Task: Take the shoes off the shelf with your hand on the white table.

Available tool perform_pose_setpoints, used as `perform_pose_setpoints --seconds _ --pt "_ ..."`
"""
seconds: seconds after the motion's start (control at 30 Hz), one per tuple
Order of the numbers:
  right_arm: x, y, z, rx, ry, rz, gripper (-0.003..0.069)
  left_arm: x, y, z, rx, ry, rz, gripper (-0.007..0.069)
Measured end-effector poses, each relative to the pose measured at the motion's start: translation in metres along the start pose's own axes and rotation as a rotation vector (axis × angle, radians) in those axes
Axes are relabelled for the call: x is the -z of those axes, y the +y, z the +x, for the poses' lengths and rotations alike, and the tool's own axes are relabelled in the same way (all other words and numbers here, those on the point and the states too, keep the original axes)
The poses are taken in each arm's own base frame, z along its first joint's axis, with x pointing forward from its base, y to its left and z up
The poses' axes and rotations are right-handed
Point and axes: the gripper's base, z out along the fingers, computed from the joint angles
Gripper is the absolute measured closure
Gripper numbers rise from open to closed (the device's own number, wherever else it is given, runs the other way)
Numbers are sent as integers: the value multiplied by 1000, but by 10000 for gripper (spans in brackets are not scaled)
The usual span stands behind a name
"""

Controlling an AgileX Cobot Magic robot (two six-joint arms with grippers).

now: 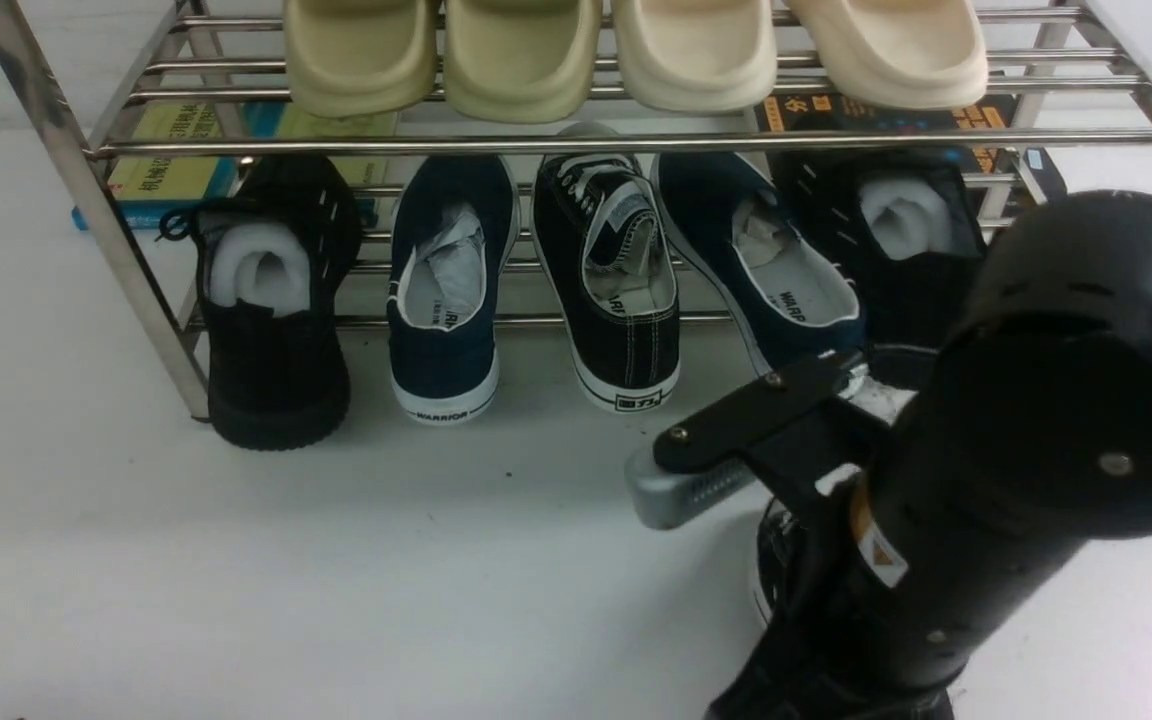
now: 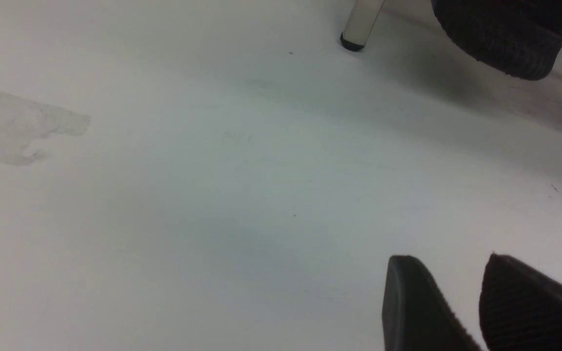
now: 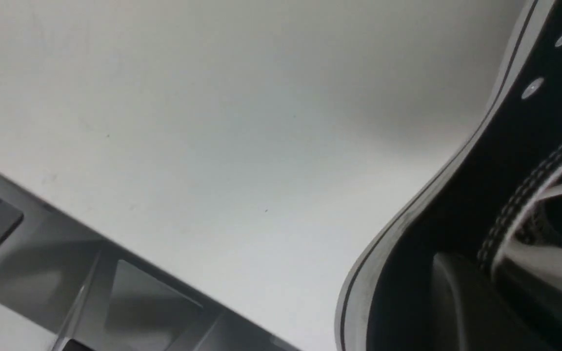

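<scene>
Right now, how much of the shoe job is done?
About halfway. Done: one sneaker is off the shelf and out over the white table. In hand: the right fingers are shut on its edge, and I cannot tell if it is resting down yet. Left: the other sneaker sits on the lower tier, and the left fingers are open and empty.

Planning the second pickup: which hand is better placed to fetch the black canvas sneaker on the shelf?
Probably the left hand: open and empty, low over the white table near the shelf leg. The right hand is shut on the other sneaker and must release it first.
</scene>
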Motion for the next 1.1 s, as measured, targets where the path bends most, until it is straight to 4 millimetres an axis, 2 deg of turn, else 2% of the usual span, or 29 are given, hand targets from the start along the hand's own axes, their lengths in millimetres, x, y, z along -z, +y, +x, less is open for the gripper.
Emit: perform_pose_setpoints --seconds 0.13,0.23,0.33,0.5,0.6,0.97,1.1 --pt "16 0 -7 7 -34 17 639 0 0 0 0 0 0 385" --pt "16 0 -7 1 -34 17 639 0 0 0 0 0 0 385" --pt "3 -1 0 -22 6 20 638 0 0 0 0 0 0 385" --pt "-38 -4 16 -114 57 8 637 0 0 0 -1 1 2 385" --pt "-49 -4 18 -163 57 -5 634 0 0 0 -1 1 2 385" --pt "-55 1 11 -251 7 -52 602 0 0 0 -1 1 3 385" --pt "-56 -2 9 -240 -14 -22 529 0 0 0 -1 1 3 385"
